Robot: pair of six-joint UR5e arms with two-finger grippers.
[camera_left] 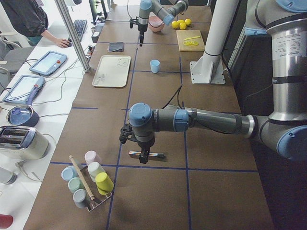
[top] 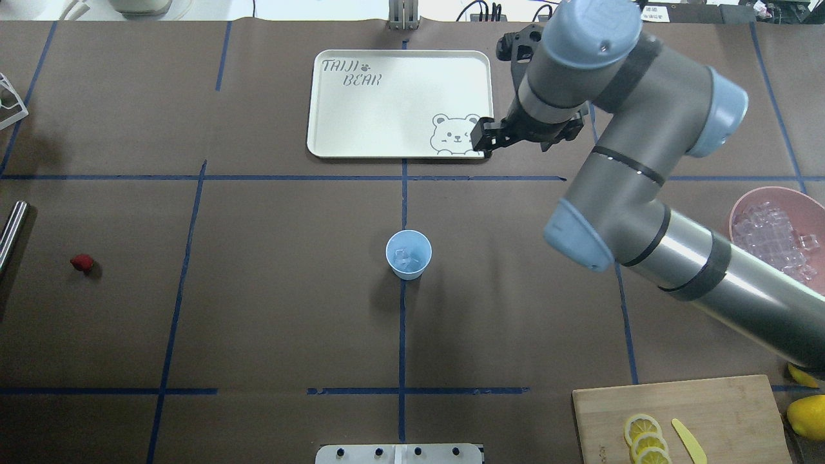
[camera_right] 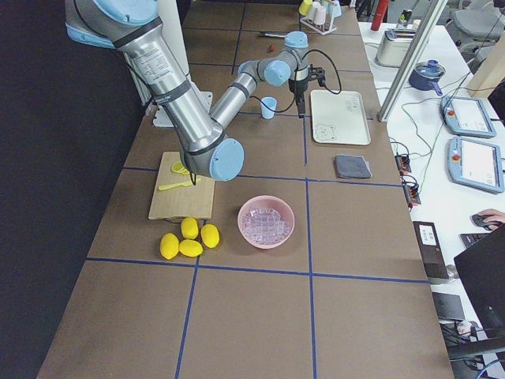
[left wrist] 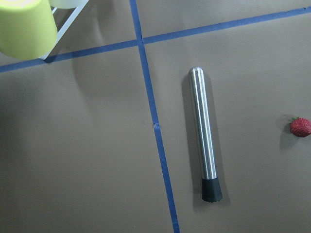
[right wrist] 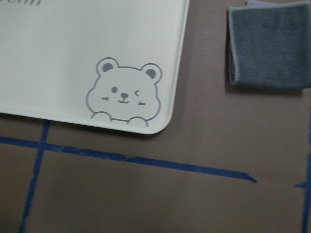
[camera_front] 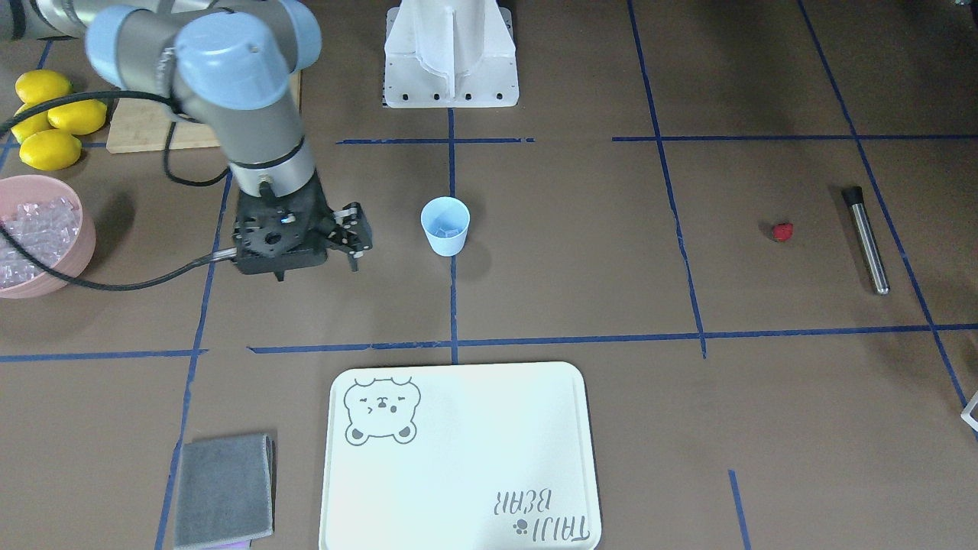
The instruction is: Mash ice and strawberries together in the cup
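Observation:
The light blue cup (camera_front: 445, 228) (top: 408, 254) stands upright at the table's centre with a few pieces of ice (top: 404, 258) inside. More ice fills a pink bowl (top: 741, 206). One red strawberry (camera_front: 782, 231) (left wrist: 300, 127) lies alone on the table beside a steel muddler (camera_front: 866, 241) (left wrist: 204, 136). My right gripper (camera_front: 355, 248) (top: 480, 135) hangs beside the cup, near the tray's bear corner; nothing shows in it, and it is open. My left gripper (camera_left: 140, 155) hovers over the muddler; I cannot tell its state.
A white bear tray (top: 399, 103) and a folded grey cloth (camera_front: 225, 489) lie on the far side. Lemons (camera_front: 50, 118) sit by a wooden board (top: 683, 419) holding lemon slices and a yellow knife. A rack of cups (camera_left: 88, 184) stands by the muddler.

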